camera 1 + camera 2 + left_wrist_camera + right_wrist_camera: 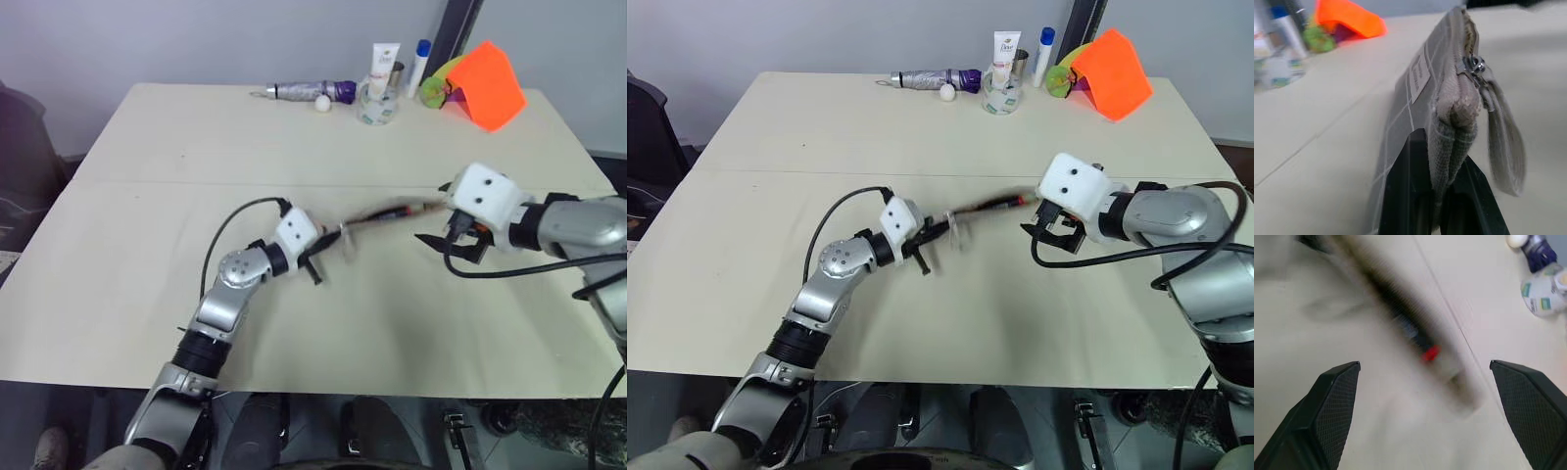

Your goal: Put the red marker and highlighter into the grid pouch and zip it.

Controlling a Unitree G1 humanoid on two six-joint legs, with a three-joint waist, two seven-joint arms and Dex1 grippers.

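My left gripper (1442,157) is shut on one end of the grid pouch (1410,98). The grey pouch stands on edge, with its zipper pull (1475,65) and a fabric loop beside my fingers. In the eye views the pouch (377,217) is a thin blurred streak running from the left gripper (331,245) toward the right gripper (453,245). A dark stick with a red bit, the red marker (1431,353), lies blurred along the pouch's edge; I cannot tell how deep it sits. My right gripper (1423,364) is open just short of that end, holding nothing. The highlighter is hidden.
Along the table's far edge stand an orange folded sheet (487,83), a green object (434,91), a blue-capped tube (419,64), a white tube (383,61), a small jar (376,103), a white ball (322,102) and a purple-ended folded umbrella (304,91).
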